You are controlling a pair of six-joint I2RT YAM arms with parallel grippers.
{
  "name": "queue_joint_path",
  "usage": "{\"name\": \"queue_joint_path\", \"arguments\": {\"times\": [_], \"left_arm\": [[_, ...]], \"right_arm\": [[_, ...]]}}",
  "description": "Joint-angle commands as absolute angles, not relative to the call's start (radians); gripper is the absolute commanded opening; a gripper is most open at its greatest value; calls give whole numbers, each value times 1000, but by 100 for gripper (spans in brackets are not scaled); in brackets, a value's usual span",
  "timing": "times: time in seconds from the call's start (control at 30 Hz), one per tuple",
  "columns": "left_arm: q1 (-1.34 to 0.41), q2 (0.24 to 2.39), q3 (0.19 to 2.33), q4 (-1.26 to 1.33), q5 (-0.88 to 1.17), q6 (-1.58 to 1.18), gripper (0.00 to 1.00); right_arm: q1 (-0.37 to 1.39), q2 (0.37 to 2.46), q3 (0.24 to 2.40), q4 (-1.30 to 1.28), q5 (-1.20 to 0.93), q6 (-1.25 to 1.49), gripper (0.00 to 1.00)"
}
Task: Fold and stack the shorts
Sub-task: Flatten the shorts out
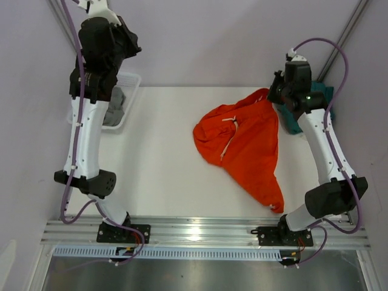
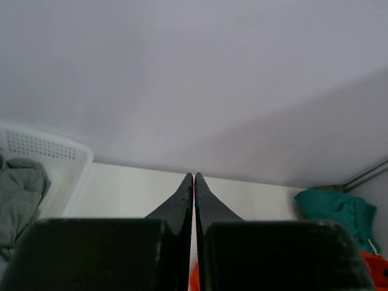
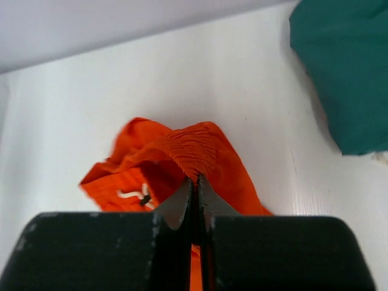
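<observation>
The orange shorts (image 1: 245, 145) lie crumpled on the right half of the white table, white drawstring (image 1: 230, 130) showing. My right gripper (image 3: 195, 177) is shut on their ribbed waistband (image 3: 194, 148) and lifts that edge at the far right; from above it is at the shorts' back corner (image 1: 274, 96). The teal shorts (image 1: 303, 112) lie bunched at the table's far right edge, partly hidden by my right arm, and show in the right wrist view (image 3: 342, 66) and the left wrist view (image 2: 336, 209). My left gripper (image 2: 193, 177) is shut and empty, held high at the far left.
A white perforated basket (image 1: 124, 103) holding grey cloth (image 2: 21, 194) stands at the table's far left corner, under my left arm. Pale lilac-grey walls close in the back and sides. An aluminium rail (image 1: 200, 230) runs along the near edge.
</observation>
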State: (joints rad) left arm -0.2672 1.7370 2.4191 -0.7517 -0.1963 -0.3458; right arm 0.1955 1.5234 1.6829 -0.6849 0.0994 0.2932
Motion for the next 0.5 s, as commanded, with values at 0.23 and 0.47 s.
{"name": "queue_joint_path", "arguments": {"times": [0.23,0.47], "left_arm": [[-331,1700,1967,-573,101,-402,2],[-515,1541,1634,-154,247,-266,25]], "right_arm": [[267,1467,1714,-658,-23,207,0],[301,1483,1758,-724,-28,206,0]]}}
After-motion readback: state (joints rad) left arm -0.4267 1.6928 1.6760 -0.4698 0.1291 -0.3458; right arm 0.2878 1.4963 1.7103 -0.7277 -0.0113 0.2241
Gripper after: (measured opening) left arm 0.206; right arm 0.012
